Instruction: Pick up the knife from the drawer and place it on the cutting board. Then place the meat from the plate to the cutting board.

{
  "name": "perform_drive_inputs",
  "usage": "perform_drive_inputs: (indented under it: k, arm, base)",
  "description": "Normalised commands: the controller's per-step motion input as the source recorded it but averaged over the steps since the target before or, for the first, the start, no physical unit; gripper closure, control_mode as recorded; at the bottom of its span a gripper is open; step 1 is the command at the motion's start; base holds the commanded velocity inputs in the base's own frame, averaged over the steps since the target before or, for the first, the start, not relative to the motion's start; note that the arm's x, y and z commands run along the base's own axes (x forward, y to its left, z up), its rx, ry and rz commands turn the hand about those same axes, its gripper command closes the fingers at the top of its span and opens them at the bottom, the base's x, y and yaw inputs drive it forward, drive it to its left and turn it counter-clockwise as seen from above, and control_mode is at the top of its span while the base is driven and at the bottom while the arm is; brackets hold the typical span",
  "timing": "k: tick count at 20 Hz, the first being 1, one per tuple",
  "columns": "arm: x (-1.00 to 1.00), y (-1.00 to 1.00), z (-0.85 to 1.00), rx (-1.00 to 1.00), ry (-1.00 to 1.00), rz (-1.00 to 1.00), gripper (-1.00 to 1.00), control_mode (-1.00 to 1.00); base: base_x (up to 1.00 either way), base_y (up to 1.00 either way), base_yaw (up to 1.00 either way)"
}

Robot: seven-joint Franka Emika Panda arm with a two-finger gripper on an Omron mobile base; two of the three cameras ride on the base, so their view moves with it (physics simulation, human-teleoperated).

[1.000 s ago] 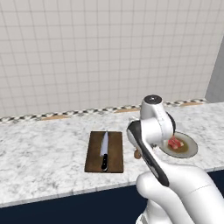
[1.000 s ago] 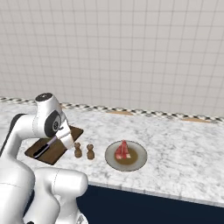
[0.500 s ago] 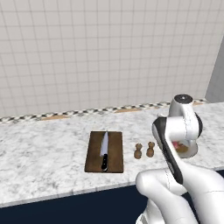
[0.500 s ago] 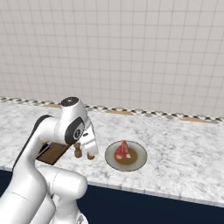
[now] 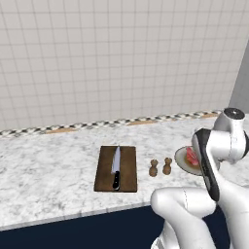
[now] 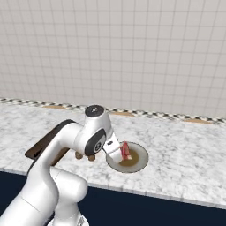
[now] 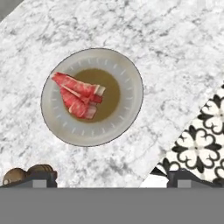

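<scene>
Arm swung right from over the cutting board [image 5: 115, 169] to above the plate [image 7: 127, 113], w/ pincer [image 7: 111, 178] spread wide & empty, looking down to line up on the meat [image 7: 78, 96]. Knife [image 5: 115, 167] lies on board, left of two small wooden shakers [image 5: 160, 167] on the surface [image 5: 48, 170]; meat not yet moved.

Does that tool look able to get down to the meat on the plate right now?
Probably yes: the tool hangs open above the plate, and the meat lies uncovered with nothing between them.
</scene>
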Motion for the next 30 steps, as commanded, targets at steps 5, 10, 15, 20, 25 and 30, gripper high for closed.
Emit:
perform_drive_inputs:
  k: [5, 10, 15, 20, 25, 30]
  arm:
    - [0.47, -0.34, -0.01, 0.00, 0.09, 0.30, -1.00, -1.00]
    - [0.52, -0.11, -0.01, 0.00, 0.19, 0.15, -1.00, -1.00]
    - [0.64, 0.00, -0.10, -0.01, 0.37, 0.09, -1.00, -1.00]
    - [0.36, -0.15, -0.51, 0.00, 0.16, 0.13, -1.00, -1.00]
    - [0.32, -0.21, -0.60, 0.00, 0.05, 0.15, -1.00, -1.00]
    - [0.31, 0.00, -0.40, 0.00, -0.01, 0.06, -1.00, -1.00]
  base:
    - [0.00, 0.00, 0.00]
    - [0.00, 0.00, 0.00]
    - [0.00, 0.00, 0.00]
    - [0.00, 0.00, 0.00]
    - [0.00, 0.00, 0.00]
    - [0.00, 0.00, 0.00]
